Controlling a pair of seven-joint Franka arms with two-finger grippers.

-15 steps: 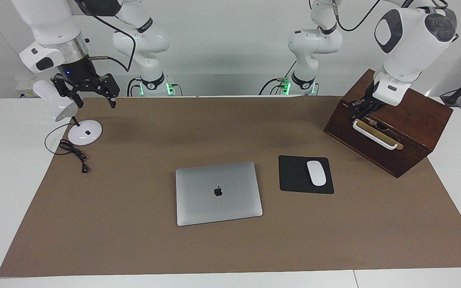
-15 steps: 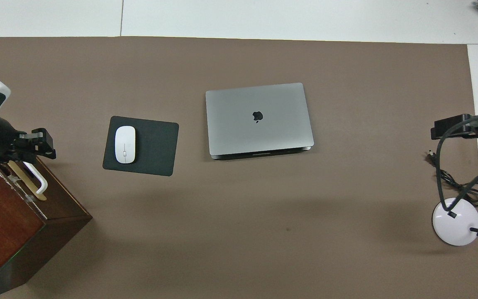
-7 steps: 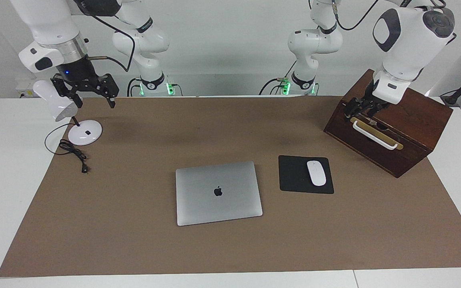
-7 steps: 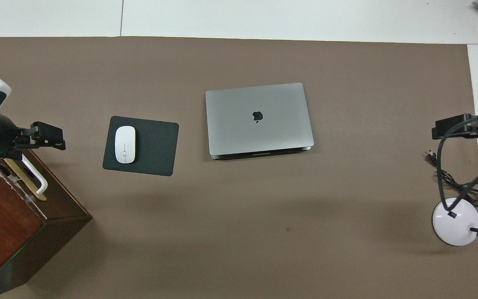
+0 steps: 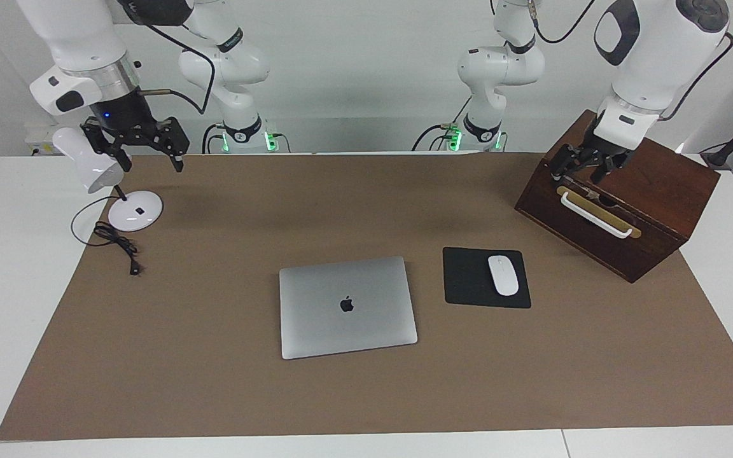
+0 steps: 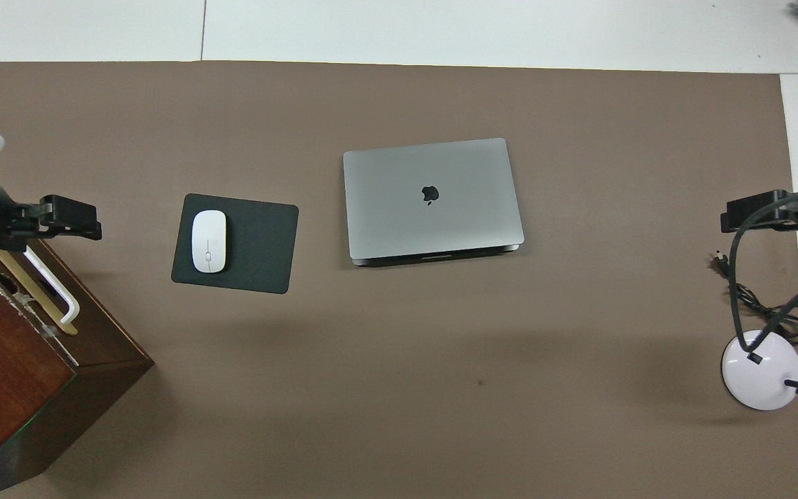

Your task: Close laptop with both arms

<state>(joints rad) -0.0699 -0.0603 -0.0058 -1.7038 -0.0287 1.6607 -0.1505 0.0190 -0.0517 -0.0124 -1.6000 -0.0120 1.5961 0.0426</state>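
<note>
Laptop [image 5: 347, 307] flat on brown mat [image 5: 366, 394], lid down, apple logo up, mid-table, just beside black mouse pad [image 5: 468, 280] w/ white mouse [image 5: 502, 275] on it. Looks fully shut from both views; thin dark line along front edge in overhead, prob. just the base.

Left gripper [image 5: 586, 166] now higher over wooden box [image 5: 659, 184] than half a sec ago, lifted clear of white handle [image 5: 595, 215], jaws apart, nothing held. A sec ago down at that handle; since then opened up and pulled off.

Right gripper [image 5: 144, 147] over mat corner by desk lamp [image 5: 132, 211], barely shifted, jaws apart, empty, waiting.

Both well apart from laptop. Reads as task done, arms backing off to rest.
</note>
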